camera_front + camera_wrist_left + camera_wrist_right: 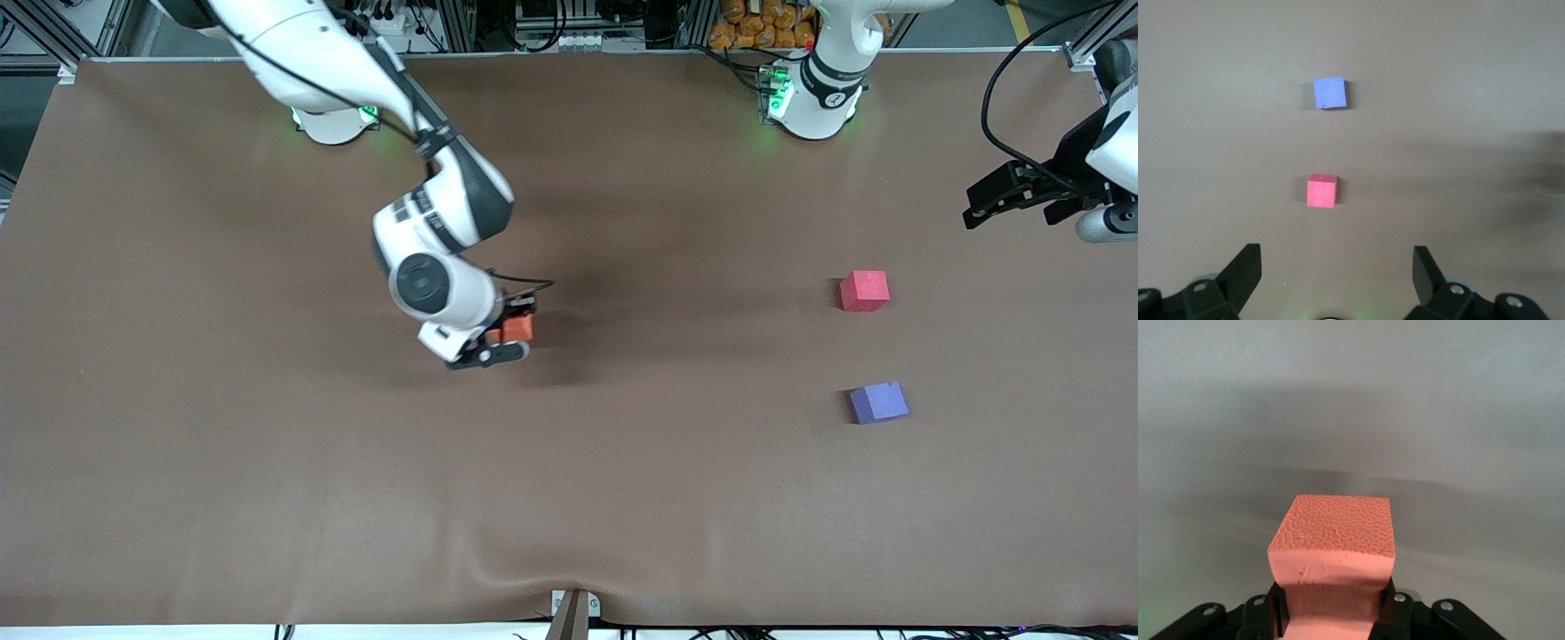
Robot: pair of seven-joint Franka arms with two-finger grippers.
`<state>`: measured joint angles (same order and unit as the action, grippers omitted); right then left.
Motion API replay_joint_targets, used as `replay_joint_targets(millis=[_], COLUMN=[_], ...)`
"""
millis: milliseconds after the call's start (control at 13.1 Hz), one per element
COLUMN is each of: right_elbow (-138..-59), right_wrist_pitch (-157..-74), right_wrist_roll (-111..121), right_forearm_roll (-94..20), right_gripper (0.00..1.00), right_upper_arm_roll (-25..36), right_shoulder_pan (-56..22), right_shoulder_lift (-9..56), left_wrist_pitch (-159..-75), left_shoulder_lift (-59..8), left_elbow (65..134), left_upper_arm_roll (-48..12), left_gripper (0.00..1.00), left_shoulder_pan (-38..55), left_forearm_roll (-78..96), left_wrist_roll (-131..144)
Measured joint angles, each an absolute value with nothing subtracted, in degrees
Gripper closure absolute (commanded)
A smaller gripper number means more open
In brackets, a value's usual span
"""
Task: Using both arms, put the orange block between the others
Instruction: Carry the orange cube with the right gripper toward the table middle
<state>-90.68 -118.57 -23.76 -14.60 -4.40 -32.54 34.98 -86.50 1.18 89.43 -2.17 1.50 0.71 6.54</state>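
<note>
Orange foam sits pinched in my right gripper (pixel 508 340): the orange block (pixel 516 330) is clamped between my two black fingers, and in my right wrist view the orange cube (pixel 1333 557) fills the space between them, its pebbled face turned up and its lower part squeezed in at the sides. I hold it over the brown table (pixel 222 444), about the middle of its length, with bare cloth under it and a soft shadow beside it.

My left gripper (pixel 1013 200) hangs at the left arm's end of the table, out by the table's edge, its fingers spread wide apart and holding nothing. In my left wrist view the two dark fingertips (pixel 1245 270) stand well apart, and the two other cubes show on the cloth between them.

Those others lie toward the left arm's end of the table, well apart from the orange block. The pinkish-red cube (pixel 864 291) rests flat on the cloth, and the purple-blue cube (pixel 878 402) sits nearer to the front camera than it, almost in line with it. A gap of bare table lies between the two. Neither cube touches anything but the cloth.

My left arm waits there, its gripper raised near the pinkish-red cube but clear of it.
</note>
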Motion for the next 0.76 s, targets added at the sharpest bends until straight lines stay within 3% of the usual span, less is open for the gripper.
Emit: replay_joint_targets(millis=[764], right_elbow=[-85.69], right_wrist_pitch=[-125.70], right_wrist_roll=[-38.00], right_forearm_roll=[-14.33], right_gripper=[1.00], right_upper_arm_roll=[-4.17], right_shoulder_pan=[-41.15], right_shoulder_lift=[42.67], left_wrist_pitch=[-86.50], left_shoulder_lift=[0.60], left_elbow=[89.42], left_upper_arm_roll=[-2.09], left_gripper=[0.00], left_shoulder_pan=[1.43], left_forearm_roll=[0.71], left_wrist_roll=[6.54])
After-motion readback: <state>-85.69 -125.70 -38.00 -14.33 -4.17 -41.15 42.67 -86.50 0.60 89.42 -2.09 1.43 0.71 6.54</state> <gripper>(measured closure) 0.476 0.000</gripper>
